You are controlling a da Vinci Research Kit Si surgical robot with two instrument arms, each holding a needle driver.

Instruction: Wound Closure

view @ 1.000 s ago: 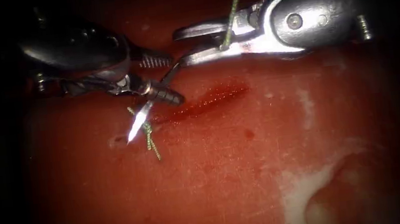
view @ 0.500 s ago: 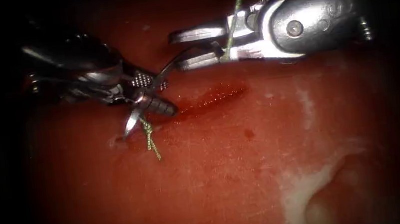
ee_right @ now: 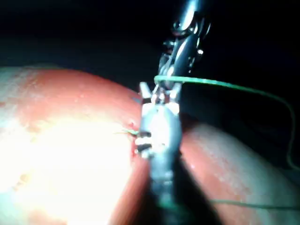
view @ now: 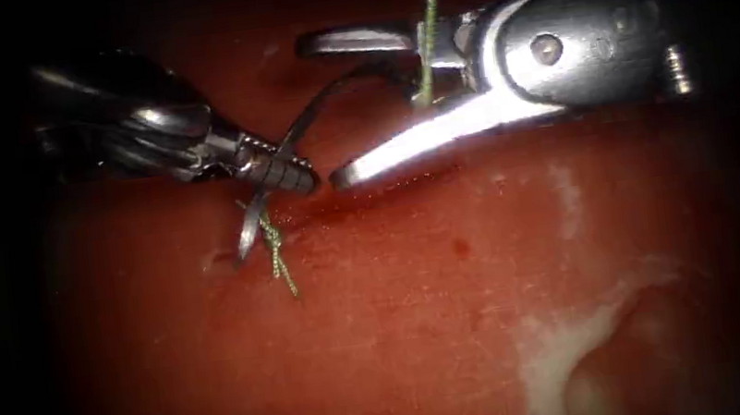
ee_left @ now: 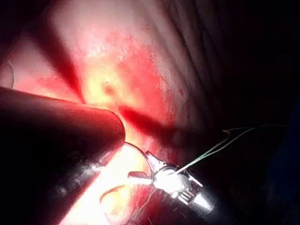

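Steel-grey and ribbed, the left hand (view: 287, 172) sits at the left end of the cut (view: 377, 186), its jaws clamped on the needle (view: 278, 176) at about the middle of its curve. From that grip the needle's pointed part runs down and to the left, its tip lying just over the tissue (view: 420, 323) on the left side of the cut; I cannot tell whether the tip touches the surface, and the needle is not buried in the tissue. The other part of the needle arcs up and to the right as a dark curve toward the right hand. Just beside the needle's lower part, a short knotted end of green thread (view: 279, 257) lies on the tissue, left of the cut.

The cut itself is a short, dark red slit with red fluid (view: 386, 181) along it, running up to the right from the left hand.

The right hand (view: 326, 110) stands with its jaws spread wide and holds nothing: the upper jaw points left above the needle's arc, the bright lower jaw slants down so that its tip hangs close over the cut. A second strand of green thread (view: 428, 15) drops from above and crosses between the jaws near their hinge. In the right wrist view the same strand (ee_right: 220, 84) stretches sideways past the tool. Farther right, a pale patch (view: 572, 352) marks the tissue.
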